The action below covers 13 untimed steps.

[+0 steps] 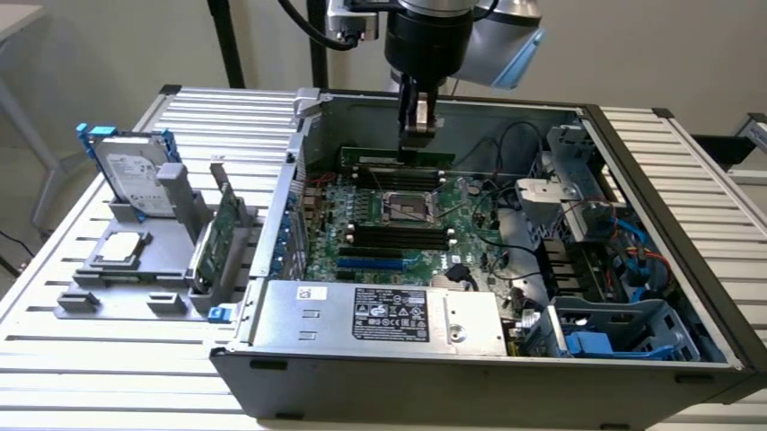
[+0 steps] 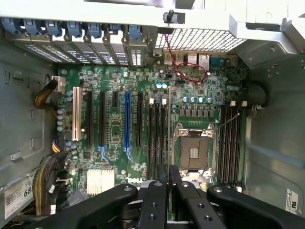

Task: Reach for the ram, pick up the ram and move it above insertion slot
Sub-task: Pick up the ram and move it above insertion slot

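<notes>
Holding the ram pinched edge-on between closed fingers, the end effector hangs inside the open PC case, with the stick directly beneath it, over the memory slots by the CPU socket. I'd keep the stick parallel to the slot and level, no tilt.

The gripper hangs over the green motherboard, and its two black fingers stand close together on a thin dark edge between them. Just beyond the fingertips lies the empty CPU socket, with black memory slots on both sides. A blue slot and a white slot stand further away.
</notes>
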### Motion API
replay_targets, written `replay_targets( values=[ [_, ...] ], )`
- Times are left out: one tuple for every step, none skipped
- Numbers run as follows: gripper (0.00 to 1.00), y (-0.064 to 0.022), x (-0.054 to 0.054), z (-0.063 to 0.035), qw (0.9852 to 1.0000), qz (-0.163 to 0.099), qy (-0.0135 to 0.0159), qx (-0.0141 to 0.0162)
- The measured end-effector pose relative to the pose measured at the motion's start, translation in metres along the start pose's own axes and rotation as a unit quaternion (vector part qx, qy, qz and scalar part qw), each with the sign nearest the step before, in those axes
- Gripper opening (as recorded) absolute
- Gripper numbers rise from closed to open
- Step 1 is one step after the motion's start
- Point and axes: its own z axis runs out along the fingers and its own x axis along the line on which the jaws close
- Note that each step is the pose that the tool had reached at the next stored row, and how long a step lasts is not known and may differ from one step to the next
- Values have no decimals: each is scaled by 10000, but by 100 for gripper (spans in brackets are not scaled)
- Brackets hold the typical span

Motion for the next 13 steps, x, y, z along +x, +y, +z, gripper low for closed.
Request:
replay_targets(
  values=[
    [13,0,0,1,10000,0,-1,0],
    [13,0,0,1,10000,0,-1,0],
    [13,0,0,1,10000,0,-1,0],
    [13,0,0,1,10000,0,-1,0],
    [13,0,0,0,10000,0,-1,0],
    [13,0,0,1,10000,0,-1,0],
    [13,0,0,1,10000,0,-1,0],
    [13,0,0,1,10000,0,-1,0],
    [13,0,0,1,10000,0,-1,0],
    [13,0,0,1,10000,0,-1,0],
    [13,0,0,1,10000,0,-1,0],
    [13,0,0,1,10000,0,-1,1],
    [13,0,0,0,10000,0,0,0]
  ],
)
